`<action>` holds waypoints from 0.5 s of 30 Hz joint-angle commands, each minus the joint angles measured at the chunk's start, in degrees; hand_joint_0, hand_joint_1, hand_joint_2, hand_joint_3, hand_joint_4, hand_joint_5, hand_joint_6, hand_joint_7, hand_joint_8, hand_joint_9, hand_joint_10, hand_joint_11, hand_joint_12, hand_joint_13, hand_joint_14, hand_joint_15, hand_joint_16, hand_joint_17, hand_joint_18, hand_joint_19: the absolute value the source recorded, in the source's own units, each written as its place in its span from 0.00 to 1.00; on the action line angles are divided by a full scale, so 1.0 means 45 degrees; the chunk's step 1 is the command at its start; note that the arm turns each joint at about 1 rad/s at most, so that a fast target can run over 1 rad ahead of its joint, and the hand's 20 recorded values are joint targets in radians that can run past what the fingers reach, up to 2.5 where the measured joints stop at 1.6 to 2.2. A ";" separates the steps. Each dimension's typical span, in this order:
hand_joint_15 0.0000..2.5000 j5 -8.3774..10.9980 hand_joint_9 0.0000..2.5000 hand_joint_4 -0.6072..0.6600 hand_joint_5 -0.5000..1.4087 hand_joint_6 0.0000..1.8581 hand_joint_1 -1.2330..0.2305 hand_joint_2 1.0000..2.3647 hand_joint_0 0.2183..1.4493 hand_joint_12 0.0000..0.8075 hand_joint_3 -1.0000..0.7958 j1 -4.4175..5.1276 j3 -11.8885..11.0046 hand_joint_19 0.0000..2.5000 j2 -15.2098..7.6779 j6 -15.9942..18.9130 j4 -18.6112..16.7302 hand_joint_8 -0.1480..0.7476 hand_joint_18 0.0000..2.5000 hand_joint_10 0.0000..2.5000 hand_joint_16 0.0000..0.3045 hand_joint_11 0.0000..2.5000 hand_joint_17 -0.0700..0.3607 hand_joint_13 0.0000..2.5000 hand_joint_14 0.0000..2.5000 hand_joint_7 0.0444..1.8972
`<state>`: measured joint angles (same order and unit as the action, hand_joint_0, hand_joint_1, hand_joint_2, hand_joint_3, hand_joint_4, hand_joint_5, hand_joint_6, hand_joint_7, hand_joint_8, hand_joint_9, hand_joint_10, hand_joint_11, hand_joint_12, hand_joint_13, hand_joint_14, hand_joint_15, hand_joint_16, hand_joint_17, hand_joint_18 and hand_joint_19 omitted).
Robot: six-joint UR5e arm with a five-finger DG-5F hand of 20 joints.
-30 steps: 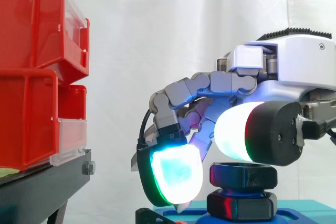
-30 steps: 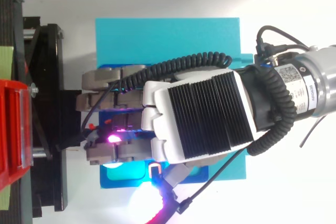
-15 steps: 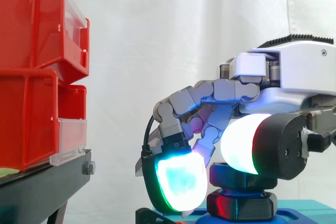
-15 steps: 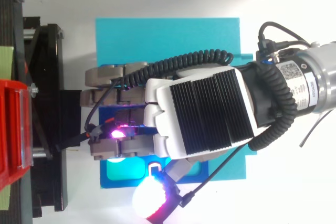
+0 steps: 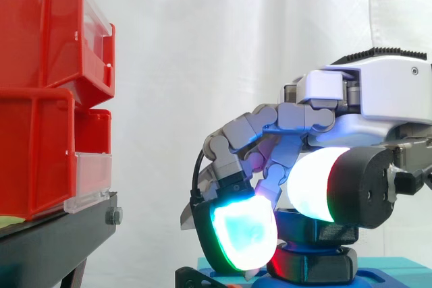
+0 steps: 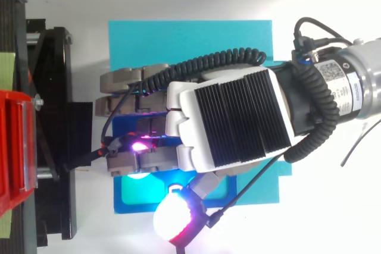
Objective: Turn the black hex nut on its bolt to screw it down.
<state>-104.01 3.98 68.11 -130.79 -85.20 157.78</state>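
In the side view the black hex nut [image 5: 317,229] sits on its bolt above a second black hex piece [image 5: 312,265], on a blue fixture [image 6: 138,198] fixed to a teal plate [image 6: 190,40]. My hand [image 5: 378,99] comes in from the right and hangs over the nut with its fingers curled down. The white-glowing thumb pad [image 5: 312,183] lies on the nut's near top side. A cyan-green fingertip [image 5: 244,235] presses in at the nut's left side. In the top view the hand [image 6: 229,123] hides the nut.
Stacked red bins [image 5: 47,92] stand on a black stand [image 5: 57,244] to the left, a short gap from the fingertips. In the top view the stand [image 6: 53,117] borders the teal plate's left edge. A white curtain hangs behind.
The hand has shifted a little right and turned. The cyan-green fingertip has swung in toward the nut, and the thumb pad has settled lower onto it.
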 commanded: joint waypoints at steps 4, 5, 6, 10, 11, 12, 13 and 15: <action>0.08 -0.0189 0.49 0.58 0.26 0.34 0.64 0.00 0.23 0.49 0.28 -0.0141 0.0000 0.14 0.0002 0.0007 -0.0178 0.52 0.16 0.01 0.17 0.15 0.43 0.27 0.00 0.70; 0.08 -0.0169 0.49 0.58 0.26 0.34 0.64 0.00 0.23 0.49 0.28 -0.0161 0.0000 0.14 0.0002 0.0007 -0.0178 0.52 0.16 0.01 0.17 0.15 0.43 0.27 0.00 0.70; 0.08 -0.0169 0.49 0.58 0.26 0.34 0.64 0.00 0.23 0.49 0.28 -0.0161 0.0000 0.14 0.0002 0.0007 -0.0178 0.52 0.16 0.01 0.17 0.15 0.43 0.27 0.00 0.70; 0.08 -0.0189 0.48 0.58 0.26 0.34 0.64 0.00 0.23 0.49 0.28 -0.0258 0.0000 0.14 -0.0018 0.0007 -0.0296 0.52 0.16 0.01 0.17 0.15 0.43 0.27 0.00 0.70; 0.08 -0.0208 0.48 0.58 0.26 0.34 0.64 0.00 0.23 0.49 0.28 -0.0297 0.0000 0.14 0.0002 0.0007 -0.0315 0.52 0.16 0.01 0.17 0.15 0.43 0.27 0.00 0.70; 0.08 -0.0247 0.48 0.58 0.26 0.34 0.64 0.00 0.23 0.49 0.28 -0.0317 0.0000 0.14 0.0002 0.0007 -0.0256 0.52 0.16 0.01 0.17 0.15 0.43 0.27 0.00 0.70; 0.08 -0.0267 0.48 0.58 0.26 0.34 0.64 0.00 0.23 0.49 0.28 -0.0336 0.0000 0.14 0.0002 0.0007 -0.0256 0.52 0.16 0.01 0.17 0.15 0.43 0.27 0.00 0.70; 0.08 -0.0345 0.48 0.58 0.26 0.34 0.64 0.00 0.23 0.49 0.28 -0.0376 0.0000 0.14 0.0002 0.0007 -0.0335 0.51 0.16 0.01 0.17 0.15 0.44 0.27 0.00 0.70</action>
<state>-105.19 2.56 68.11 -130.80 -85.17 156.51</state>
